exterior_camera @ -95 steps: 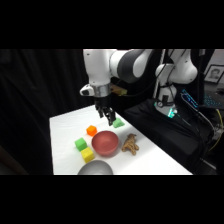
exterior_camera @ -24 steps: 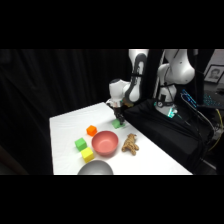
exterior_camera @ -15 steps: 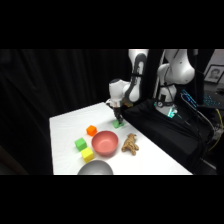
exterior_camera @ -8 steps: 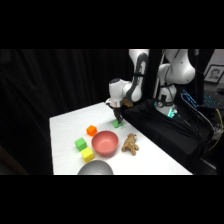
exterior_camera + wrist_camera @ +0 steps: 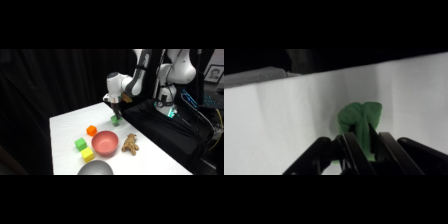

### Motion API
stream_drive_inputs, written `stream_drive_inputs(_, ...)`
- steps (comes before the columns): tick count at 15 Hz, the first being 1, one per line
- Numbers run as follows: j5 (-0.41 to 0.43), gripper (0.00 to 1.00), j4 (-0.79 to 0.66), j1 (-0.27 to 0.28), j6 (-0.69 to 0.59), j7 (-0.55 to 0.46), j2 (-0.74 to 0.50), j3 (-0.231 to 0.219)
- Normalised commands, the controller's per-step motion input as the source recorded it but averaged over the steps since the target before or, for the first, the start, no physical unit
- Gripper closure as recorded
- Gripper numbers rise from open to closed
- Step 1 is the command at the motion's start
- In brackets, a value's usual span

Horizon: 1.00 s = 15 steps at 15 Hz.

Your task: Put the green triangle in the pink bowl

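White table [image 5: 65, 130]: one green triangle [image 5: 359, 117], one pink bowl [image 5: 105, 143].

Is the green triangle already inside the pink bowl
No, the green triangle is held between the gripper's fingers near the white table's far edge, well apart from the pink bowl.

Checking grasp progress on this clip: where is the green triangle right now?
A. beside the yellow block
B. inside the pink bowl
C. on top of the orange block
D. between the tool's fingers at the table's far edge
D: the wrist view shows the green triangle between the fingers of the tool, and in the side view it sits well away from the pink bowl.
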Motion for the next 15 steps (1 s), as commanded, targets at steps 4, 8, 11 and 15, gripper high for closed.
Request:
stream_drive_inputs(4, -0.189, 0.94, 0.0, -0.027, -0.4, 0.13, -0.42, -0.022)
stream_drive_inputs(8, -0.183, 0.94, 0.01, -0.071, -0.38, 0.12, -0.41, 0.032)
stream_drive_inputs(11, -0.156, 0.94, 0.04, -0.078, -0.35, 0.12, -0.35, 0.082)
stream_drive_inputs(15, -0.076, 0.94, 0.09, -0.049, -0.26, 0.11, -0.19, 0.122)
